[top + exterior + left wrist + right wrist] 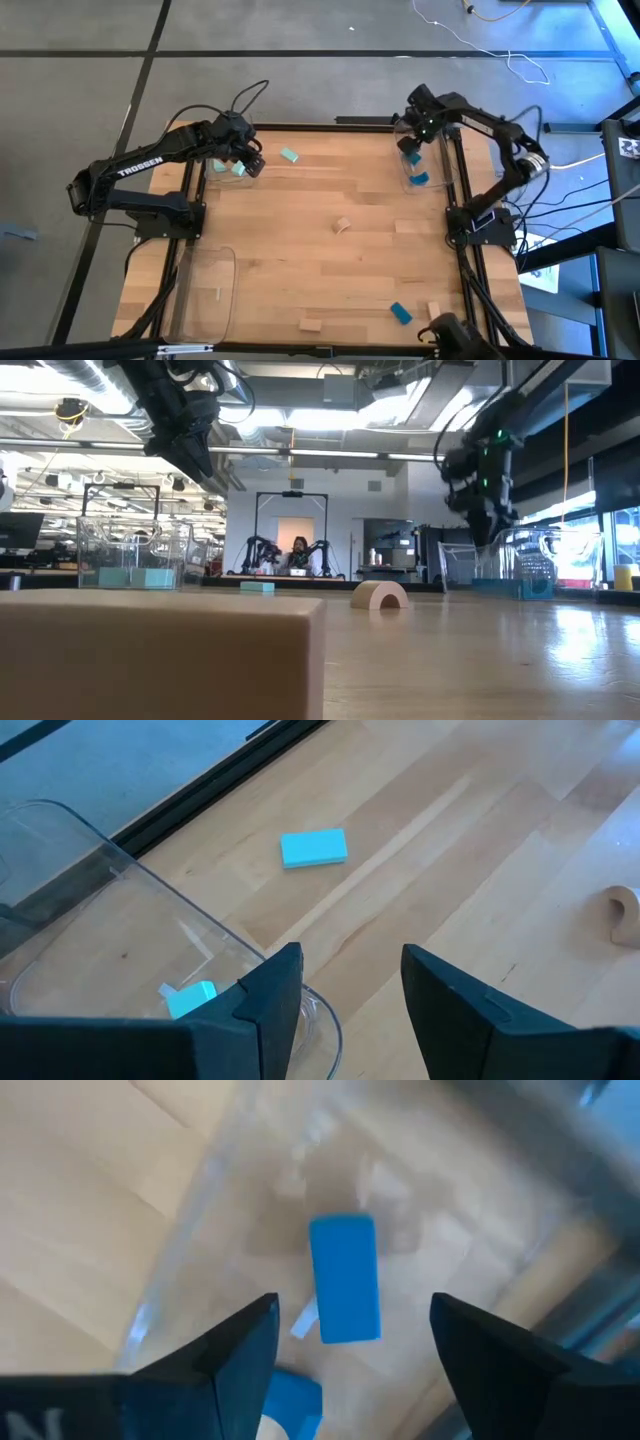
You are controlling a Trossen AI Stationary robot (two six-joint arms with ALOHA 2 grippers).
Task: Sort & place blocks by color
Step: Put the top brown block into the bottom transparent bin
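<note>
Table [330, 270]: from above I see the whole wooden top; the low view gives only its edge, and a pale wood block [160, 655] close to the lens hides much of it.
Trays: one clear tray [427, 165] at the far right corner, one [222, 165] at the far left, one [205, 290] near left.
Left gripper [252, 160]: I see it above the far left tray, fingers apart, holding nothing.
Right gripper [350, 1365]: over the far right tray, fingers released wide.
Blue block [345, 1278]: between the open fingers, inside the tray; only this wrist view shows its long axis, running away from the gripper.
Teal block [314, 848]: flat on the table, beside the far left tray.
Arch block [342, 225]: mid-table, alone.
</note>
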